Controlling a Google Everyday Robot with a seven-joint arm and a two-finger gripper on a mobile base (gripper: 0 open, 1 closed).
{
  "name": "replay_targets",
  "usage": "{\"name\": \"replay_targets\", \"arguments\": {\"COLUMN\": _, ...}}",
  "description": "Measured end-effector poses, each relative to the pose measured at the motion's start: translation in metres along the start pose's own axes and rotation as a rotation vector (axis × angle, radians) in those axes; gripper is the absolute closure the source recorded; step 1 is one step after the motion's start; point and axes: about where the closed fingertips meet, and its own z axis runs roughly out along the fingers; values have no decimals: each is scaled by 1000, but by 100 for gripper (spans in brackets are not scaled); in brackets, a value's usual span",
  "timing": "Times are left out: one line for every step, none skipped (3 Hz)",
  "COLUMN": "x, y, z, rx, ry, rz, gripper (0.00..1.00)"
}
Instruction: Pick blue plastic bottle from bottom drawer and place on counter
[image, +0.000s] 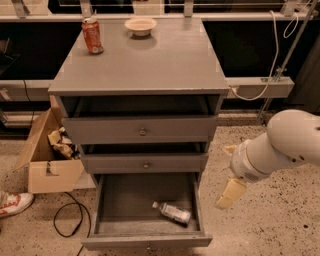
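The blue plastic bottle (172, 212) lies on its side in the open bottom drawer (145, 242), near the drawer's right front, with its white cap pointing left. The counter (145, 60) is the grey cabinet's flat top. My gripper (224, 176) hangs from the white arm to the right of the cabinet, just outside the drawer's right side and above floor level. Its two cream fingers are spread apart and hold nothing. It does not touch the bottle.
A red-orange soda can (92, 36) and a small bowl (140, 25) stand at the back of the counter. Two knobbed drawers above are partly pulled out. An open cardboard box (47, 160), a black cable (67, 220) and a shoe (12, 202) are on the floor at the left.
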Motion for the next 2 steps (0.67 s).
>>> {"name": "replay_targets", "arguments": {"x": 7, "y": -6, "z": 18, "rx": 39, "ry": -24, "rz": -5, "gripper": 0}}
{"name": "replay_targets", "arguments": {"x": 25, "y": -10, "z": 74, "rx": 67, "ry": -30, "rz": 1, "gripper": 0}}
